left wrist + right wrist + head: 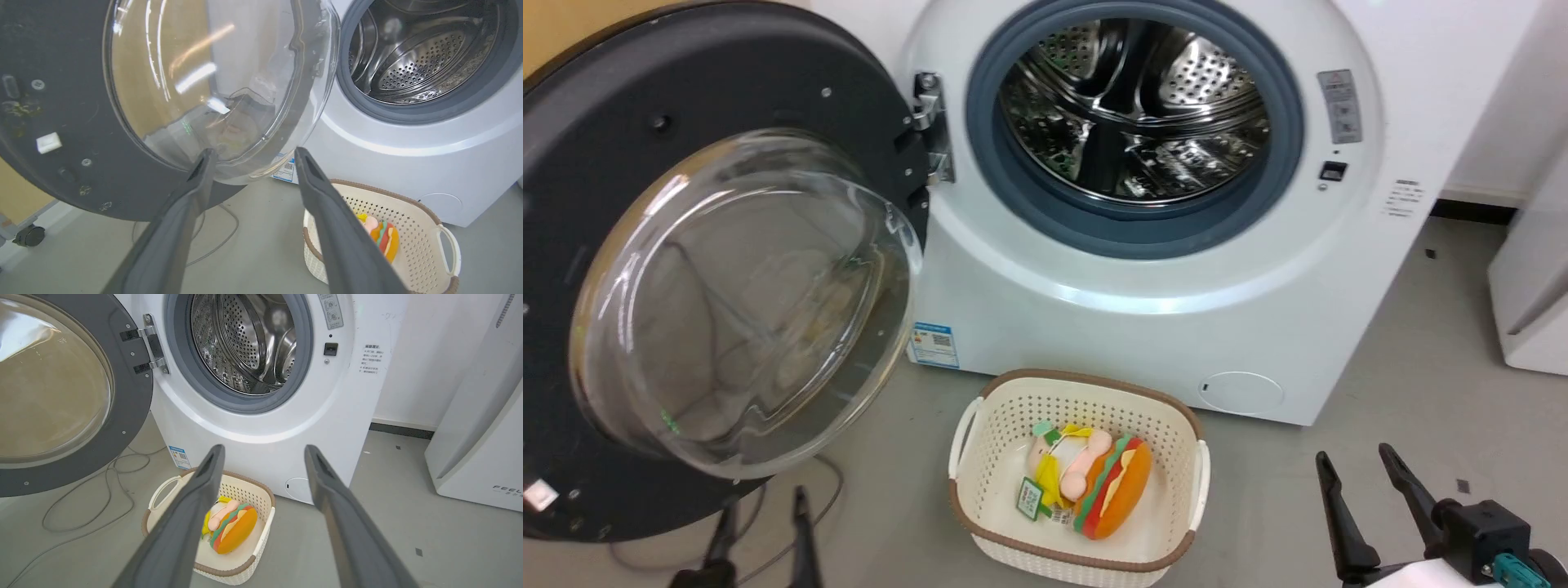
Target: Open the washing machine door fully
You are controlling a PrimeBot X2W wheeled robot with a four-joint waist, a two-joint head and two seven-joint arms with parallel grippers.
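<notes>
So, the big round glossy black washing machine door [719, 278] with its clear bulging glass bowl stands swung wide on its hinge, left of the white front-loading washing machine [1143, 327] and its perforated steel drum [1135, 106]. Left gripper [253, 155] sits just under the door's bottom edge, spread apart and empty; can't tell if it's touching. Right gripper [264, 449] is low on the right, well apart from the machine, also spread and empty. A cream perforated plastic basket [1086, 392] holding an orange plush burger [1115, 490] sits on the grey floor [1380, 367] in front.

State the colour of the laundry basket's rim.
Brown, on a cream basket; clearest in the head view.
</notes>
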